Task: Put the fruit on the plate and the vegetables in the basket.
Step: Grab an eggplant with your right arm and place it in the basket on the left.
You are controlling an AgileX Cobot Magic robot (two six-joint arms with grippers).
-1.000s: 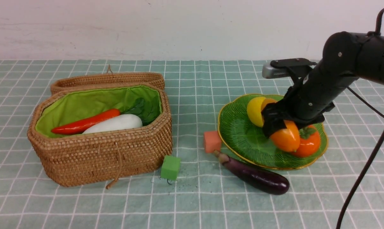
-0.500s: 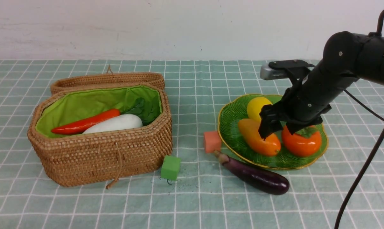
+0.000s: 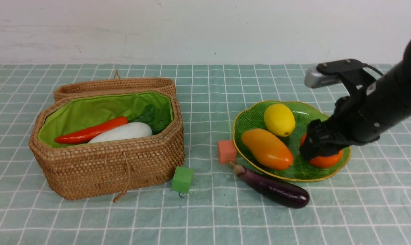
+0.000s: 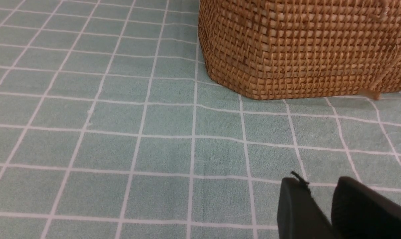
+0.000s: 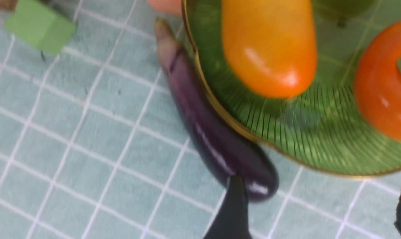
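Though right jaws wide and empty, left jaws narrow, mint checked cloth point(image 3: 205, 217) below a white wall point(image 3: 191, 30).

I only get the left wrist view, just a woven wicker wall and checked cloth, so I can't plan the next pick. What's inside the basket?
Observer: The tan wicker basket holds a long red chili pepper and a white toy radish with green leaves.
Operator: Any vegetable outside it?
Observer: Yes, a long dark purple eggplant lies on the cloth beside the near edge of the ribbed green plate.
Operator: And the right gripper?
Observer: The right gripper is open and empty, over the plate's right side by the orange-red persimmon.
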